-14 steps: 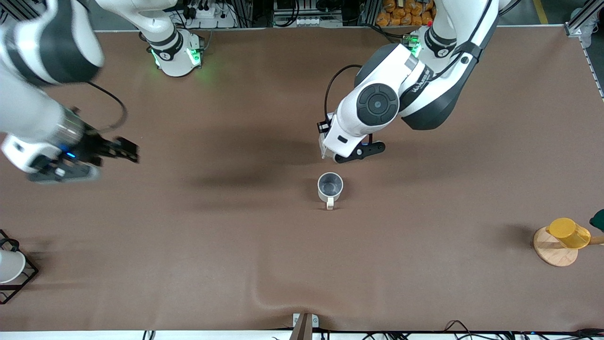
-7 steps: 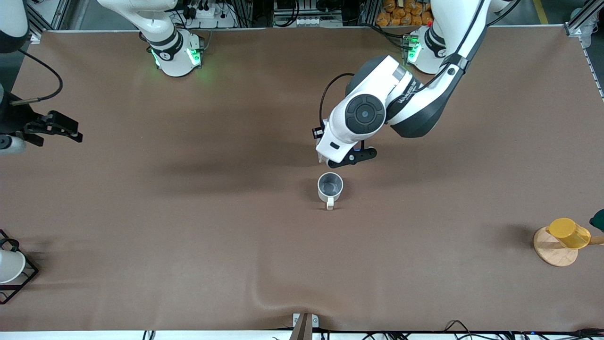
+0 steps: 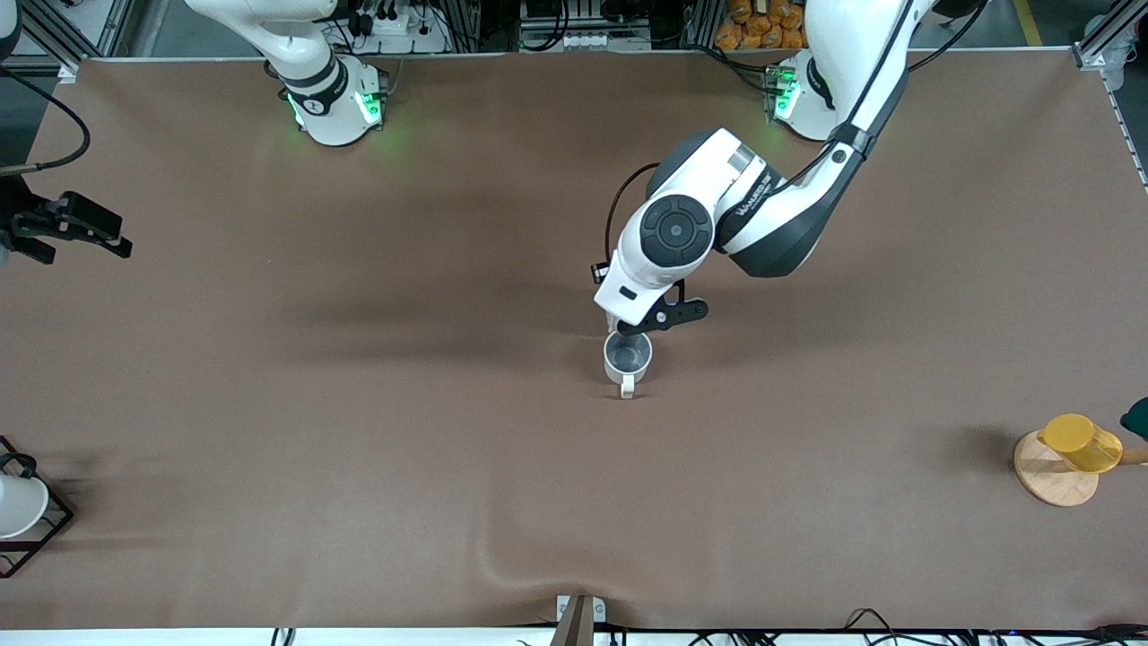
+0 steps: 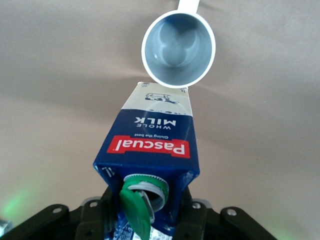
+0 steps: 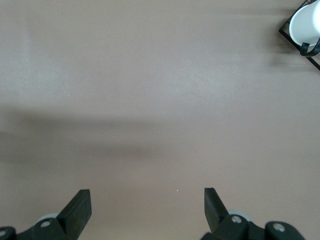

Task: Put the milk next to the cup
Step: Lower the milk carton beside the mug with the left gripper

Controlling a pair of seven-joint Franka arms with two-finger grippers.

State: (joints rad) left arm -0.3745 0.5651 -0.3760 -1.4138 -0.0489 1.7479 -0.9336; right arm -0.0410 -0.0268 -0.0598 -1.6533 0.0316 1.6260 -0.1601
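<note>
My left gripper [image 3: 647,325] is shut on the milk [image 4: 150,145], a dark-blue carton with a red label band and an open green cap. It holds the carton in the air just beside the cup [image 3: 628,355], on the side toward the robots' bases. The cup is a cream-white mug with a grey inside, upright, its handle toward the front camera; it also shows in the left wrist view [image 4: 178,47]. In the front view the wrist hides the milk. My right gripper [image 3: 108,235] is open and empty over the table's edge at the right arm's end; it also shows in the right wrist view [image 5: 147,202].
A yellow cup [image 3: 1081,441] on a wooden disc [image 3: 1049,480] stands near the left arm's end. A white object in a black wire rack [image 3: 20,507] sits at the right arm's end, also in the right wrist view [image 5: 305,25]. The brown cover has a wrinkle [image 3: 502,565] near the front edge.
My left gripper has moved with the milk toward the cup and now overlaps its rim in the front view. My right arm has drawn back toward the table's edge.
</note>
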